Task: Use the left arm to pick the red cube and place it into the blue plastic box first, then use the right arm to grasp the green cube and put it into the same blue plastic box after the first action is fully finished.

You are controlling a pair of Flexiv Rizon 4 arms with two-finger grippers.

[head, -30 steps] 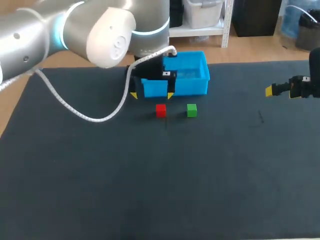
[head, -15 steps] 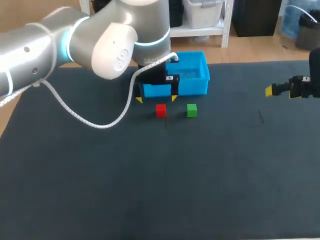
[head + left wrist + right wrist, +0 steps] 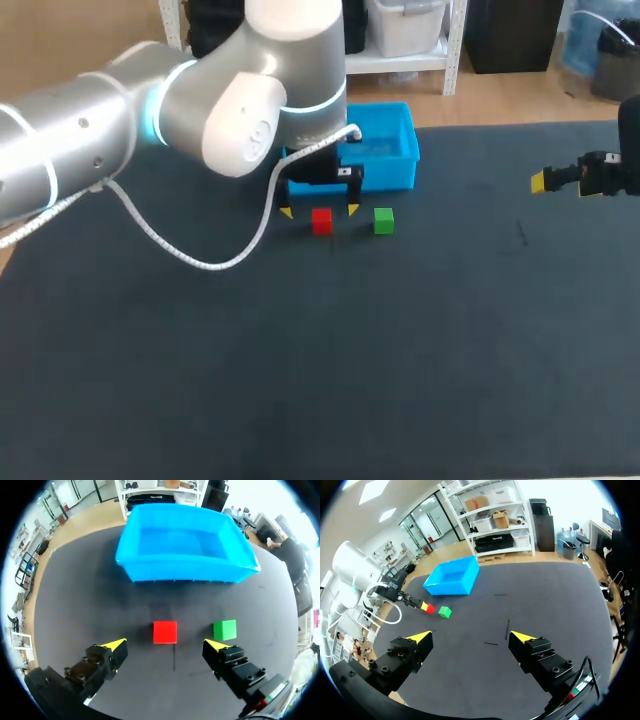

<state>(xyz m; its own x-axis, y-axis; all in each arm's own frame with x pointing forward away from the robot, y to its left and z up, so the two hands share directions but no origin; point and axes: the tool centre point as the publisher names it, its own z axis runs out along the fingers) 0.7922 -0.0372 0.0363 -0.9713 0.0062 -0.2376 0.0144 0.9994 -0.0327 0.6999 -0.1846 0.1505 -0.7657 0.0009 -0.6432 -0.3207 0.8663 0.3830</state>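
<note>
Two cubes: red cube (image 3: 165,632) left, green cube (image 3: 224,629) right.
Left hand (image 3: 165,645): wide open, empty, straddling the red cube, perhaps hovering above it.
Advice: lower straight, centred; spare the green cube.

No readable text — (any view)

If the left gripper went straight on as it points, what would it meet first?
Probably the red cube, lying ahead between the open fingers of the left gripper; how far off is unclear.

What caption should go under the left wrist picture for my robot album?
Left gripper, jaws open, above the red cube; green cube beside it, blue plastic box beyond.
</note>
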